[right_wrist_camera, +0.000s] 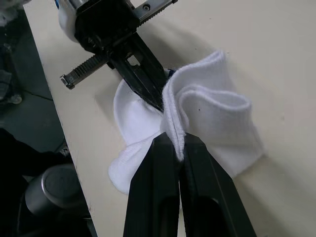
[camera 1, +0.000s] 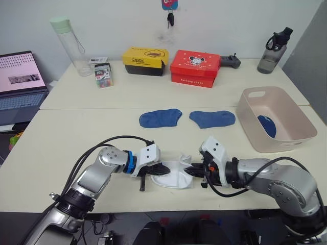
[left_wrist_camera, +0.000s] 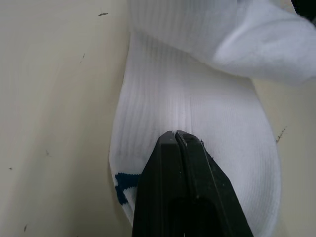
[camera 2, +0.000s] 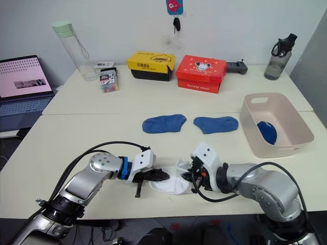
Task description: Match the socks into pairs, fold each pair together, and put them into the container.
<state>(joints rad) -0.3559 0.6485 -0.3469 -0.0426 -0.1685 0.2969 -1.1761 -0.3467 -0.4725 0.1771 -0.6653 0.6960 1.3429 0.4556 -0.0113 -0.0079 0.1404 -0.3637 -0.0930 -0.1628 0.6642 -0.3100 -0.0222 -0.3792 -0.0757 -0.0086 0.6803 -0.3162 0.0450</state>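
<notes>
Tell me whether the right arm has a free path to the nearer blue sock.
Probably not yet: the right gripper is shut on the white socks. The table between it and the blue sock looks bare.

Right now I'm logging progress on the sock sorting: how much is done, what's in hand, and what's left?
Done: a dark blue bundle lies in the pink-beige basin, apparently one pair. In hand: the white socks at the near table edge, the right gripper shut on a raised fold and the left gripper shut, pressing on the fabric. Left: finish that fold, then the two medium blue socks lying flat mid-table.
</notes>
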